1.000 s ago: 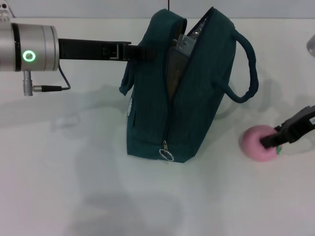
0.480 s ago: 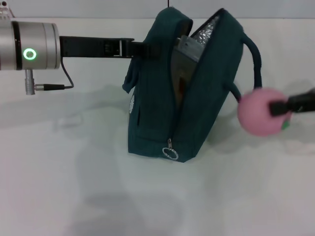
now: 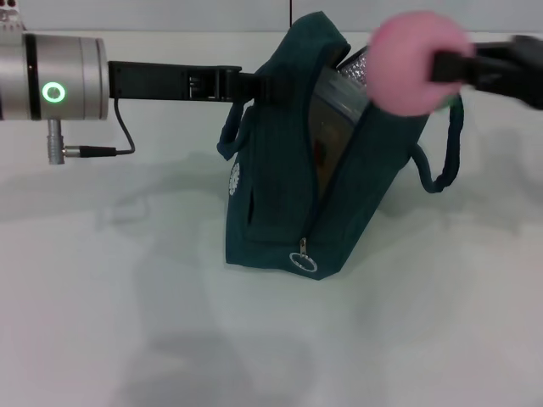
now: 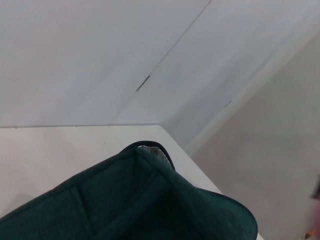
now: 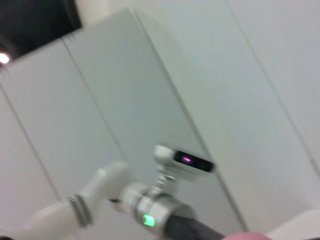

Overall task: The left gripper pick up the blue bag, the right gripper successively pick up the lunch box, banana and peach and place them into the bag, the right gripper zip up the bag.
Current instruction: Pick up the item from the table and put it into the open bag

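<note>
One blue bag (image 3: 293, 182) stands unzipped on the white worktop (image 3: 127, 322), left gripper (image 3: 254, 86) fingers clamped on its far-left top edge. One peach (image 3: 417, 61) hangs above the bag's right side, pinched in the right gripper (image 3: 450, 66). Only the head view shows this; the left wrist view shows the bag's top edge, the worktop and white walls.

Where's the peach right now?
In the head view the peach is in the air on the robot's right, held by the right gripper just above the open top of the blue bag, whose left side the left gripper holds.
</note>
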`<action>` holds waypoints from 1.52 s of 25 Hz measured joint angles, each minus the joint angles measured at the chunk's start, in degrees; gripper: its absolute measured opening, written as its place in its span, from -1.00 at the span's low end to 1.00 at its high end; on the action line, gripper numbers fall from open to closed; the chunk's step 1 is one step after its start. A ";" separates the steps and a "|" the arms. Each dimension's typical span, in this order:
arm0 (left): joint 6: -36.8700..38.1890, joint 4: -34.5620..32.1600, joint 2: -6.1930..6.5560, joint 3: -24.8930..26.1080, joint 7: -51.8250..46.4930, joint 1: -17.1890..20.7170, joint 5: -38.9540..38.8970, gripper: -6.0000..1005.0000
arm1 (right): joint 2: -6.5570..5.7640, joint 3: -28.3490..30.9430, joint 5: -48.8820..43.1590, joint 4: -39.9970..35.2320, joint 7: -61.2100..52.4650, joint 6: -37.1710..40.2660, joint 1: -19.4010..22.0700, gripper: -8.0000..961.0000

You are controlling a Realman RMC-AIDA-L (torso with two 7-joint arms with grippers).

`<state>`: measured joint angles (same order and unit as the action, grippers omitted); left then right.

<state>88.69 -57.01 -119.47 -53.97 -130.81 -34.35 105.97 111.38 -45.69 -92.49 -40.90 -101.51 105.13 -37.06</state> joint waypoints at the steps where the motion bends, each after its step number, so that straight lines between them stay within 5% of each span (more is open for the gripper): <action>1: 0.00 0.02 -0.03 0.01 -0.02 0.07 -0.22 -0.85 | 0.74 -1.04 -1.03 -0.01 2.09 -2.88 -0.33 -0.76; 7: 0.07 0.20 -0.06 0.01 -0.05 0.39 -0.70 -0.85 | 3.77 -10.73 -2.62 0.10 9.65 -15.47 -0.97 -0.85; 13: -0.03 0.24 -0.07 0.07 -0.06 0.42 -0.80 -0.85 | 3.76 -20.25 -3.35 0.60 6.51 -23.33 -2.14 -0.89; 19: -0.20 0.24 -0.06 0.02 -0.06 0.05 -0.81 -0.85 | 4.10 -21.11 -5.67 0.40 4.77 -22.98 -2.70 -0.91; 25: -0.31 0.23 -0.06 0.01 0.23 0.11 -0.81 -0.85 | 3.92 -20.64 2.15 0.23 10.50 -20.86 0.10 -0.76; 31: -0.35 0.23 -0.06 0.00 0.51 0.34 -0.82 -0.85 | 3.59 -18.16 4.14 -0.63 10.88 -20.00 2.64 -0.30; 33: -0.36 0.23 -0.06 0.00 0.65 0.27 -0.82 -0.85 | 3.67 -16.89 4.05 -0.73 10.91 -20.33 3.16 0.17; 38: -0.42 0.43 -0.06 0.00 1.19 0.05 -0.81 -0.85 | 3.48 -16.59 3.58 0.75 10.76 -23.51 2.81 0.52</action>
<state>88.27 -56.58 -119.53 -53.97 -129.62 -34.31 105.16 114.86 -62.27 -88.90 -40.16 -90.75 81.61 -34.25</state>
